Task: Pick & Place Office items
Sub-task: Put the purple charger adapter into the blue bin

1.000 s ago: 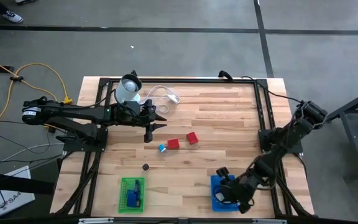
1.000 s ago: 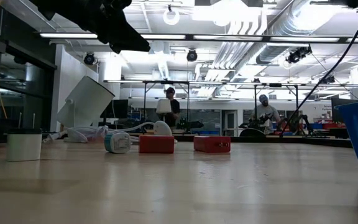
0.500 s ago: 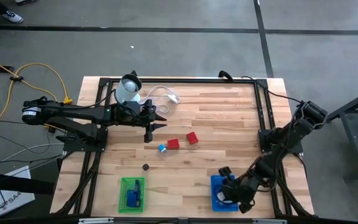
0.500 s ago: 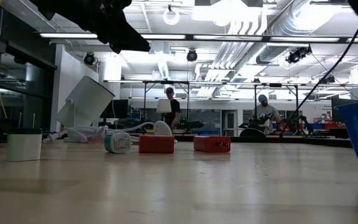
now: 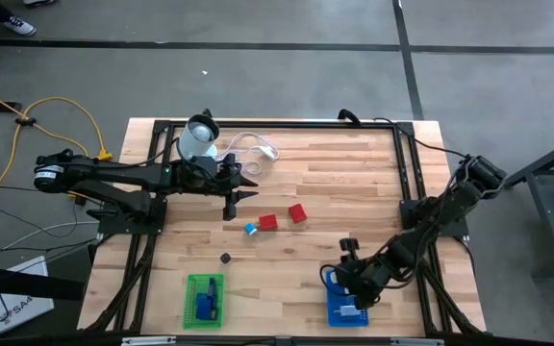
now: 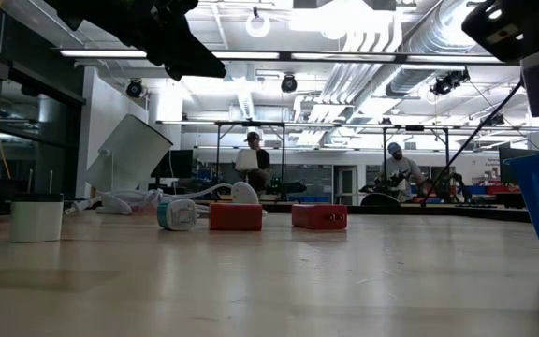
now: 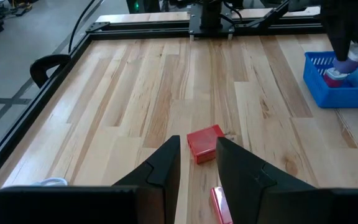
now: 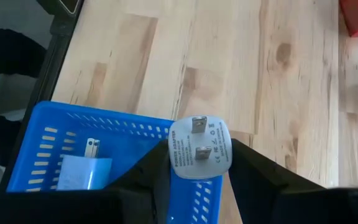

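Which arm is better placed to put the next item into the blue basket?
The right. Its hand already grips a white plug adapter at the blue basket. The left hand hangs empty across the table, near the red blocks.

A robotics lab or workshop hall is shown. A wooden desk (image 5: 354,192) in a black metal frame is set on a bare grey concrete floor (image 5: 258,77) marked with dark lines. In the low view, exposed ceiling ducts (image 6: 391,47), strip lights (image 6: 279,53) and further framed workstations (image 6: 251,159) are seen, where two people (image 6: 251,159) are standing far behind.
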{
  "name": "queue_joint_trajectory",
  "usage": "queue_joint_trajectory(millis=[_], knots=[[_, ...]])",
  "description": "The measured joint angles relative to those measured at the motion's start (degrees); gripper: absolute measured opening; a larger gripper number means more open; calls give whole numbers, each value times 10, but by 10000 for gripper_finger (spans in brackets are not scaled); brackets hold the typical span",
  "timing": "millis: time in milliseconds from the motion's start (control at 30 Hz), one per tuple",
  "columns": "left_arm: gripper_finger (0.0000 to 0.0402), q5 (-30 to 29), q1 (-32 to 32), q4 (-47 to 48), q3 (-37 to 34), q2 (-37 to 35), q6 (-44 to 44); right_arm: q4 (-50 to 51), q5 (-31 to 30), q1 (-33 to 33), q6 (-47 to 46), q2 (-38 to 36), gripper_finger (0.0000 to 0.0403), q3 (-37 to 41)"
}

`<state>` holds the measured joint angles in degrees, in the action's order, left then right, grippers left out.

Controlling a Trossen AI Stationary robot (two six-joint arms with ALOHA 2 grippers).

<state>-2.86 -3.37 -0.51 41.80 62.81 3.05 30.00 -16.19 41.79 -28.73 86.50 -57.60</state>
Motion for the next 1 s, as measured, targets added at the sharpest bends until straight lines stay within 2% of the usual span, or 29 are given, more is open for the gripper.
queue_joint_trajectory(millis=[300, 700, 1000], knots=[[98, 0, 0, 0, 0, 0, 0, -11, 0, 1, -17, 0, 125, 12], [98, 0, 0, 0, 0, 0, 0, -159, 18, 2, -75, 1, 127, 113], [98, 0, 0, 0, 0, 0, 0, -189, 17, 3, -86, 1, 127, 137]])
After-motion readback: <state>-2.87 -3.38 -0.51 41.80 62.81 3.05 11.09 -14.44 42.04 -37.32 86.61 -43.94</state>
